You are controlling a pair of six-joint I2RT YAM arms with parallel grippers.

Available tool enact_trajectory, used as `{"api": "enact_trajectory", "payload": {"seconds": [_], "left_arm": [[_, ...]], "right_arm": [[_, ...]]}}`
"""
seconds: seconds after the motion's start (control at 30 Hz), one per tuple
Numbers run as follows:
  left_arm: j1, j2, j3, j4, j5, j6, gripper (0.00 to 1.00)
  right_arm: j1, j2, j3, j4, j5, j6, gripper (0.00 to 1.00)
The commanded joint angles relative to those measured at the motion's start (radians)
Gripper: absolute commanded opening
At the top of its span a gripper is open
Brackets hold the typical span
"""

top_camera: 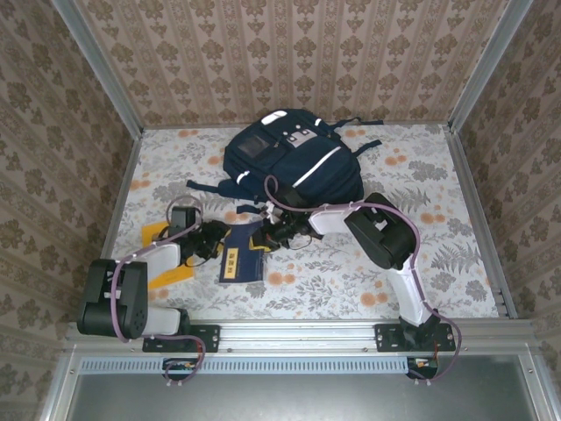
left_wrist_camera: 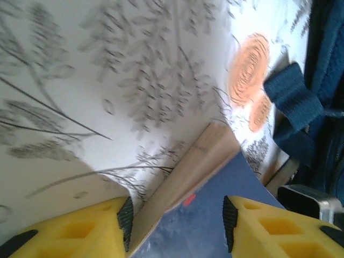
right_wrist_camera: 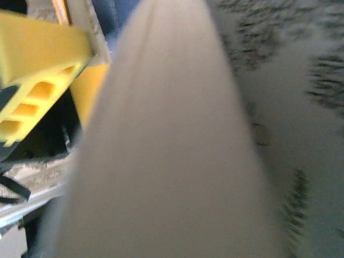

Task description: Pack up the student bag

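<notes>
The student bag (top_camera: 294, 158) lies flat on the floral counter (top_camera: 438, 263) in the upper middle of the top view, its clear pocket window and grey patch facing up and its dark straps trailing toward the arms. In the left wrist view its navy fabric and a strap fill the right edge of the frame.

Just below the bag, left of centre, a blue book (top_camera: 241, 256) lies on the counter, with a flat yellow thing (top_camera: 158, 235) beside it at the left, partly under the left arm.

The left hand (top_camera: 213, 239) sits at the book's left edge. Its wrist camera shows the yellow fingers (left_wrist_camera: 80, 231) roughly half open at the bottom of the frame, with the book's pale page edge and blue cover running between the black pads. No clamp on the book is visible.

The right hand (top_camera: 267, 235) is at the book's upper right corner, close to the bag's lower edge. It is closed. Its wrist view shows one yellow finger (right_wrist_camera: 32, 70) at the upper left and a large, blurred pale surface through the middle. Whether anything is pinched cannot be told.
</notes>
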Motion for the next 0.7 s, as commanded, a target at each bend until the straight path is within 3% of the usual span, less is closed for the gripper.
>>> {"api": "enact_trajectory", "payload": {"seconds": [0.0,0.17,0.3,0.47,0.67], "left_arm": [[-0.038,-0.055,0.060,-0.088,0.004,0.089,0.54],[-0.110,-0.163,0.291,-0.308,-0.106,0.246,0.61],[-0.174,-0.093,0.503,-0.368,-0.118,0.339,0.65],[-0.273,0.158,0.803,-0.370,-0.013,0.485,0.66],[-0.382,0.538,1.280,-0.529,0.073,0.679,0.69]], "right_arm": [[-0.029,-0.149,-0.046,-0.063,0.064,-0.073,0.02],[-0.118,-0.411,-0.112,-0.139,0.069,-0.125,0.00],[-0.279,-0.625,-0.159,-0.156,0.067,-0.081,0.00],[-0.488,-0.847,-0.157,-0.259,0.199,-0.026,0.00],[-0.699,-1.014,-0.191,-0.348,0.379,0.016,0.00]]}}
